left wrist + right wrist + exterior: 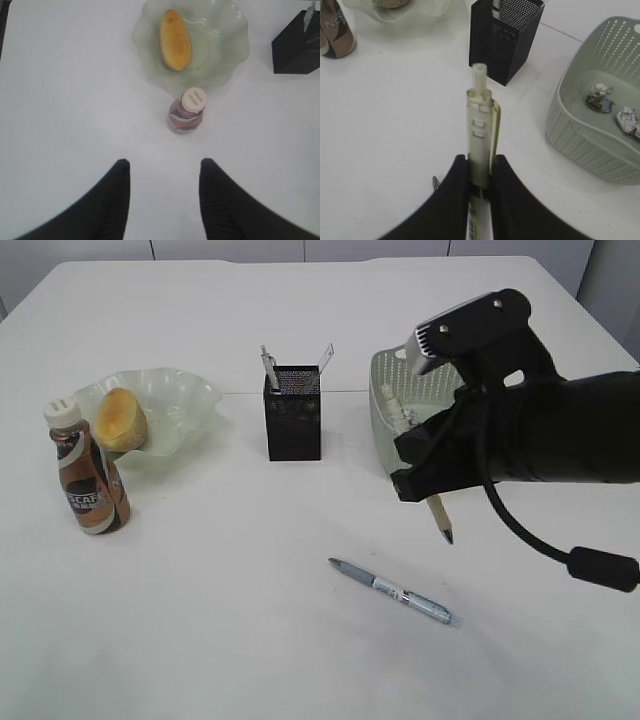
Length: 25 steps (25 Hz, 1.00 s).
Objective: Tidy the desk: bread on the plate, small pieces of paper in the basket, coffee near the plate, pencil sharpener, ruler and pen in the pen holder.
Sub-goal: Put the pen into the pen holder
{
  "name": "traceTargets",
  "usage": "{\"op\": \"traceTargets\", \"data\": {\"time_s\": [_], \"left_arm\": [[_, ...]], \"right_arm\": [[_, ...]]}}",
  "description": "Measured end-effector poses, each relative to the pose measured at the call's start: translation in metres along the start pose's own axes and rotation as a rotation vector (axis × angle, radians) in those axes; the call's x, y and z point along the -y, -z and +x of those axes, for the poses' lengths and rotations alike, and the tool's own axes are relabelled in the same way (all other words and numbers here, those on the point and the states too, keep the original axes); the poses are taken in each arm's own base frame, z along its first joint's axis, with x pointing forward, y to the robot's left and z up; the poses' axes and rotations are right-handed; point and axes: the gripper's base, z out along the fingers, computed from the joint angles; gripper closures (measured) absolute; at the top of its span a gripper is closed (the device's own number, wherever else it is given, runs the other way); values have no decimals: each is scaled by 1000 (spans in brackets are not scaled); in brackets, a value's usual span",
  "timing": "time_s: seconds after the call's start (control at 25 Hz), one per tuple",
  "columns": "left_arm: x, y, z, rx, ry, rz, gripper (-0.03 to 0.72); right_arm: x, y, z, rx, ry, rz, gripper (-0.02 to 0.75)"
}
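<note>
Right fingers point(480, 175) clamp yellow-green pen point(481, 130) above desk point(220, 620); left fingers point(162, 195) apart, holding nothing.

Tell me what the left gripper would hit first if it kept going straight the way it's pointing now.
Most likely the coffee. In the wrist view the left gripper is open and empty, and the bottle stands upright just right of its centre line. Behind it sits the plate holding the bread. If the gripper rides higher than the cap, it could pass over.

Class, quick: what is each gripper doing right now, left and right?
Left gripper: open, holding nothing.
Right gripper: fingers closed on a pen.
</note>
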Motion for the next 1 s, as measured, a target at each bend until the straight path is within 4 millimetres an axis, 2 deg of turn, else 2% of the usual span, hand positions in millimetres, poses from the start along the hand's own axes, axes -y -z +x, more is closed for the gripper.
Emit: {"op": "traceTargets", "data": {"time_s": [0.16, 0.32, 0.44, 0.68, 0.8, 1.0], "left_arm": [[2, 0, 0, -4, 7, 21, 354], [3, 0, 1, -7, 12, 37, 354], [4, 0, 1, -8, 13, 41, 354], [4, 0, 1, -8, 14, 43, 356], [4, 0, 1, -8, 14, 43, 356], [4, 0, 1, -8, 14, 43, 356]], "right_arm": [[0, 2, 0, 19, -14, 4, 678], [3, 3, -8, 111, -69, 27, 678], [7, 5, -20, 248, -107, 68, 678], [20, 14, -50, 637, -168, 184, 678], [23, 6, -62, 705, -175, 203, 678], [25, -26, -75, 705, -176, 206, 678]]}}
